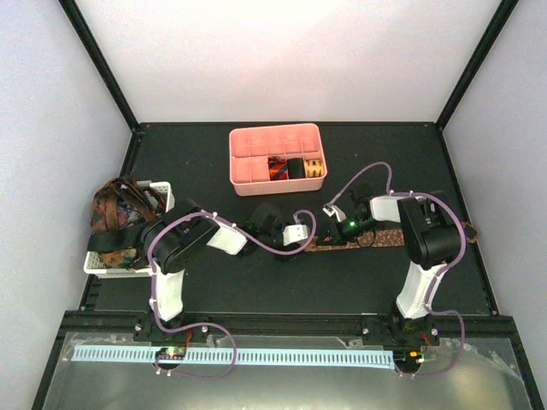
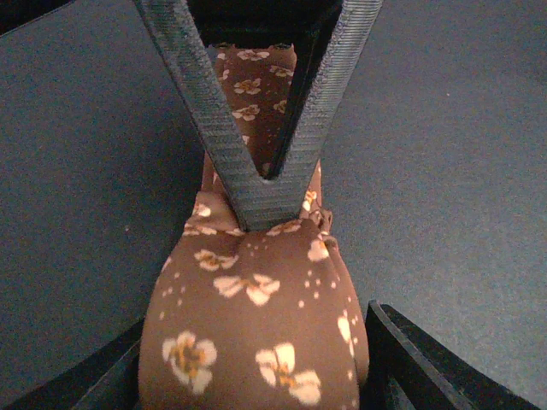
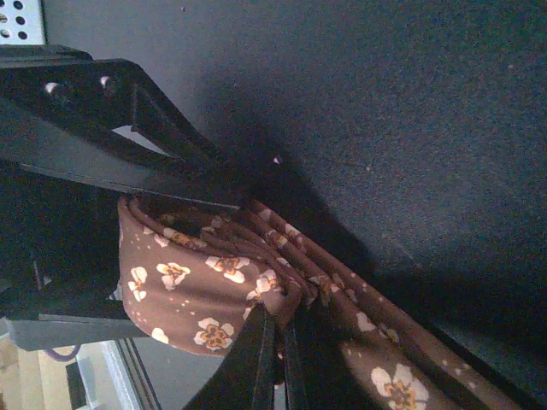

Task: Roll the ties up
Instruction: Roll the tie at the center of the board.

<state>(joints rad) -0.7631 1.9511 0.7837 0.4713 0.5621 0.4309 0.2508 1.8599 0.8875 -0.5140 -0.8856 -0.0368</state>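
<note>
A brown tie (image 1: 402, 237) with small pale flowers lies stretched along the black table, its left end wound into a roll (image 2: 256, 325). My left gripper (image 1: 297, 237) has a finger against each side of that roll (image 3: 197, 290), which fills the gap between them. Just past the roll, my right gripper (image 1: 340, 231) is shut on the tie's strip, its fingers meeting in a V (image 2: 269, 201) and seen from behind in the left wrist view. More ties (image 1: 120, 213) lie tangled at the left. Rolled ties (image 1: 295, 167) sit in the tray.
A pink compartmented tray (image 1: 248, 171) stands at the back centre. A white slotted basket (image 1: 162, 188) at the left table edge holds the tangled ties. Black frame posts rise at both back corners.
</note>
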